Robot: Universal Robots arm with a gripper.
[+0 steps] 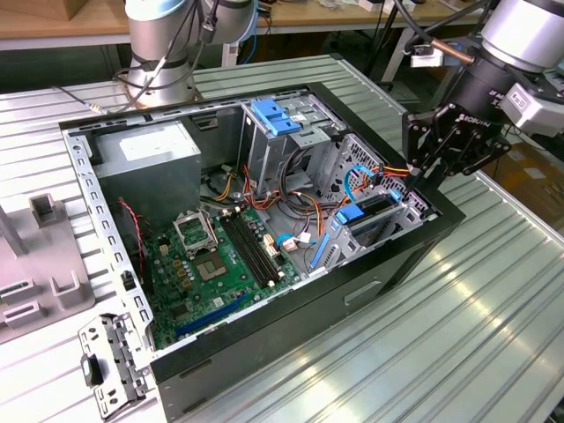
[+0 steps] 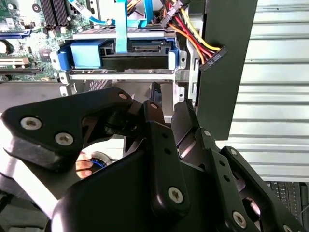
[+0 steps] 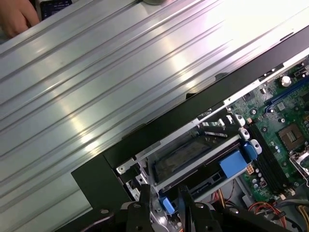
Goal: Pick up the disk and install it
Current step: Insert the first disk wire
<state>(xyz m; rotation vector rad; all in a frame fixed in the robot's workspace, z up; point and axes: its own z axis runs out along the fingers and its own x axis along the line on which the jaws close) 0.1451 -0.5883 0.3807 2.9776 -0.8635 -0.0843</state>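
— One gripper (image 1: 421, 173), black, hangs at the case's (image 1: 388, 264) corner on the exterior view's right, over the edge.

— Holding anything?

— Nothing shows between the fingers (image 2: 186, 123); whether they're closed together I cannot tell.

— And the disk?

— Disk (image 2: 130, 50) sits in the bay near that corner, blue carrier (image 3: 236, 164) around it. It looks seated, though the rails are partly hidden. Motherboard (image 1: 220, 256) lies further left.
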